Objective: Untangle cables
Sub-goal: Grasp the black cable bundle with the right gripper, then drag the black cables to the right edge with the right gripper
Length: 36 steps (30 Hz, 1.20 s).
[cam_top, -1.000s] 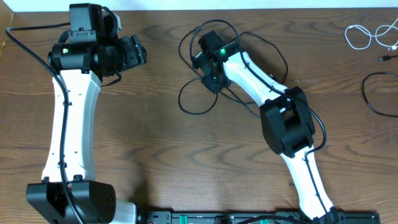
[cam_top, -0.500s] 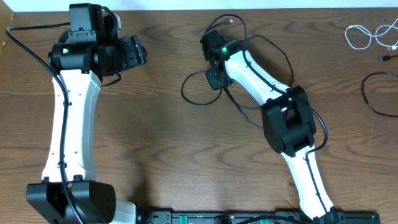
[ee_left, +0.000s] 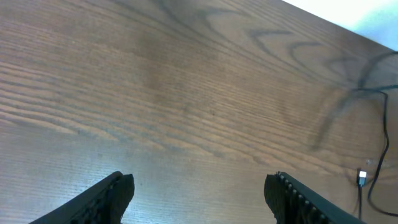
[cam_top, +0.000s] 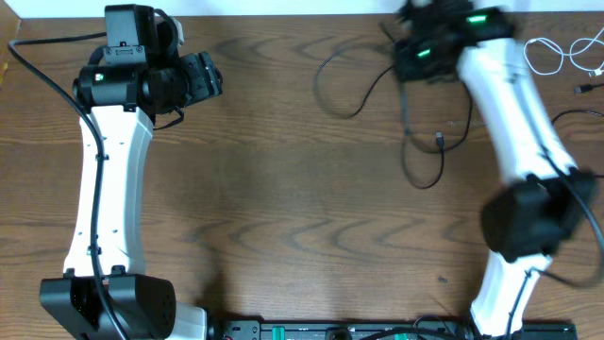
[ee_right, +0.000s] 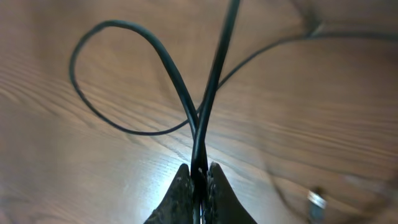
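Note:
The long black cable (cam_top: 440,142) trails in loose loops across the back middle of the table. My right gripper (cam_top: 415,52), blurred in the overhead view, is shut on it near the far edge. In the right wrist view the black cable (ee_right: 214,68) runs straight up from the pinched right gripper (ee_right: 199,171), with a loop to the left and a small plug (ee_right: 316,200) at the lower right. The white cable (cam_top: 545,57) lies coiled at the back right corner, apart from it. My left gripper (cam_top: 209,77) (ee_left: 199,186) is open over bare wood, with the black cable (ee_left: 373,124) far to its right.
Another thin black cord (cam_top: 559,142) curves at the far right edge, partly behind the right arm (cam_top: 514,113). A small dark plug (cam_top: 583,88) lies beside the white cable. The left arm (cam_top: 109,170) stretches along the left side. A black rail (cam_top: 330,331) lines the front edge.
The right arm has swung from the back middle toward the back right, dragging the black cable with it and stretching its loops out. The left arm has not moved.

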### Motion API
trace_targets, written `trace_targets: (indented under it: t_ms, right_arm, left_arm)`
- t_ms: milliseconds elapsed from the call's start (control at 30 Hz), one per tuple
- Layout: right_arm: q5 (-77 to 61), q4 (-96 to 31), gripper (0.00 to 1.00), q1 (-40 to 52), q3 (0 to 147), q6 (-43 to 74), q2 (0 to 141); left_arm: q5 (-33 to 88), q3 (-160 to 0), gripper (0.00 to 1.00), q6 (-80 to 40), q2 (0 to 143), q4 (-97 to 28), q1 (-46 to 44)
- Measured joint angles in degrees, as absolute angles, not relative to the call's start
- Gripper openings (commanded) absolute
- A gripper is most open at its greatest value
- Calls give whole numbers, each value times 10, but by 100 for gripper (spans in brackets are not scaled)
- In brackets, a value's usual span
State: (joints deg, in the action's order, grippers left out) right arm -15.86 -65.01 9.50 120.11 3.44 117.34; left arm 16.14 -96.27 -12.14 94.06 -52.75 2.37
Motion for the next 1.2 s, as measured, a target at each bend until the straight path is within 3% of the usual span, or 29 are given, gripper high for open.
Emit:
trace_targets:
  t_ms: [233,533,800,1200]
  right_arm:
    - [-179,-702,1,-12,1207,22,1056]
    - [-181,-693,1,-228,1207,22,959]
    - [-152,-679,1,-390,1208,26,934]
    - [-16,-649,1,-425,1209,28,1068]
  left_arm:
    - [162,-963,73,-121,941,-521,24]
    - [162,-963,73,-121,941,-520,24]
    - [162,-963,73,-128,941,-509,24]
    - [162,-963,73,-135,941,-506,24]
